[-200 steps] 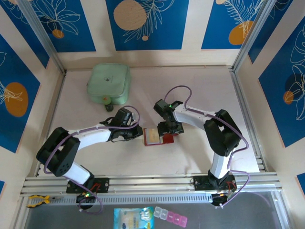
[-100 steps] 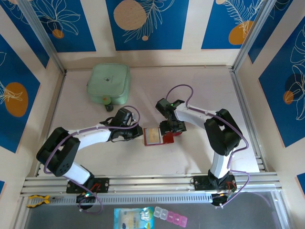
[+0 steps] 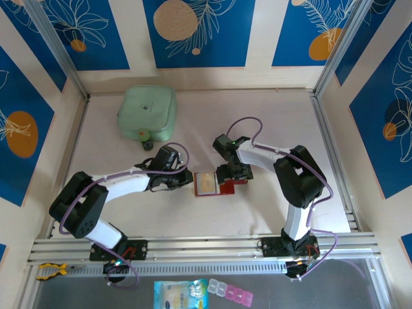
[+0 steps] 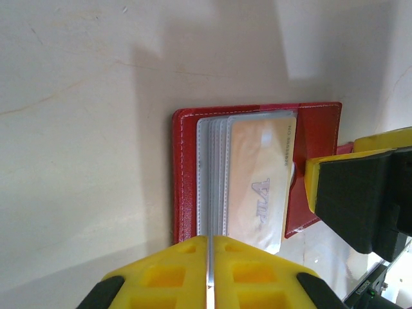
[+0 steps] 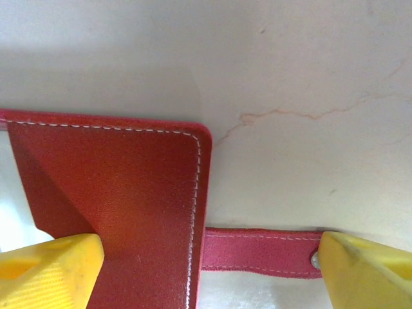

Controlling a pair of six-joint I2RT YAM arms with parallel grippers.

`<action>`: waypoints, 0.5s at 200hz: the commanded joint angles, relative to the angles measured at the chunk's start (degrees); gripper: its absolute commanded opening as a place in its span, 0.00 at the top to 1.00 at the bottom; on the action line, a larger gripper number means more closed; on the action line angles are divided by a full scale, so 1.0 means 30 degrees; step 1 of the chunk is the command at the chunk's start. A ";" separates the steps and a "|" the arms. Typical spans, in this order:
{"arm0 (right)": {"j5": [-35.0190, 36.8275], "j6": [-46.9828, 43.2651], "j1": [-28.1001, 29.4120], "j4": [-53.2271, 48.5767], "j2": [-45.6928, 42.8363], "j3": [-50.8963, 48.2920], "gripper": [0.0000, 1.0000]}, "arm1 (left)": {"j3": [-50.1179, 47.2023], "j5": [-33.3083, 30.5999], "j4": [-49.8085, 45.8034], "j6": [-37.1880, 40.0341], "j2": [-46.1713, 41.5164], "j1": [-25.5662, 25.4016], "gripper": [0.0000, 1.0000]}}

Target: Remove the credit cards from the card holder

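Note:
The red card holder [image 3: 225,187] lies open on the table between my two grippers. A yellowish-gold credit card [image 4: 261,187] sits in its pale grey pockets, under a clear sleeve. My left gripper [image 4: 210,241] is nearly shut above the near edge of the card holder's [image 4: 183,174] pocket leaves, with a thin grey strip showing between the yellow fingers. My right gripper [image 5: 209,264] stands open, low over the red cover flap [image 5: 122,187]. The snap tab [image 5: 257,252] runs between its wide-spread fingers. From above, the left gripper [image 3: 190,183] meets the holder's left edge and the right gripper [image 3: 233,179] covers its right part.
A mint-green case [image 3: 148,112] rests at the back left of the table. Metal rails [image 3: 206,244] run along the near edge. Below them lie a blue packet [image 3: 180,295] and a pill organiser [image 3: 230,293]. Patterned walls close in the sides.
My right gripper's jaws have spread a little wider and its wrist has shifted slightly right. The left gripper and the card holder have stayed put.

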 commanded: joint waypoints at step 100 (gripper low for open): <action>-0.1159 0.0832 -0.0013 0.1153 0.1240 -0.1824 0.12 | -0.0399 -0.0126 0.0349 -0.0162 -0.0362 -0.0184 0.89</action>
